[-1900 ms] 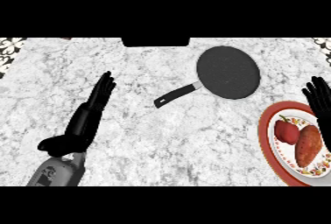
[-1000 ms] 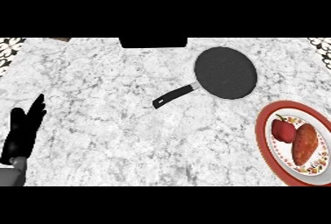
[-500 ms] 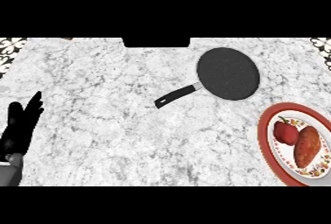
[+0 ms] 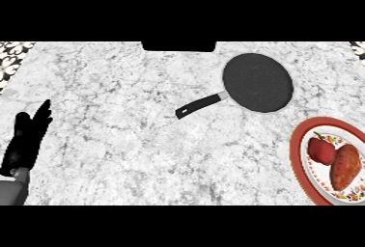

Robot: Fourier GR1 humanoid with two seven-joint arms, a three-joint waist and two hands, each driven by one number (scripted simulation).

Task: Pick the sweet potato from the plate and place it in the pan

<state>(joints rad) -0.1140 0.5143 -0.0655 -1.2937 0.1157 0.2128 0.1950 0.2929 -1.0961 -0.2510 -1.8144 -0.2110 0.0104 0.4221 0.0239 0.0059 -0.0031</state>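
An orange-brown sweet potato (image 4: 345, 167) lies on a red-rimmed plate (image 4: 300, 157) at the right edge of the head view. A red round fruit (image 4: 322, 150) sits beside it on the same plate. The black pan (image 4: 257, 82) rests on the marble counter at the upper right, its handle (image 4: 199, 106) pointing down-left. My left hand (image 4: 25, 139) shows at the far left edge, open with fingers straight and pointing up, far from the plate and pan. My right hand is out of sight.
The grey-white marble counter (image 4: 135, 144) spans the view. A dark opening (image 4: 178, 46) sits at the counter's back edge, and patterned strips (image 4: 13, 53) show at the top corners.
The right hand, seen above the plate earlier, has left the view. The left arm has pulled back to the far left edge and holds there.
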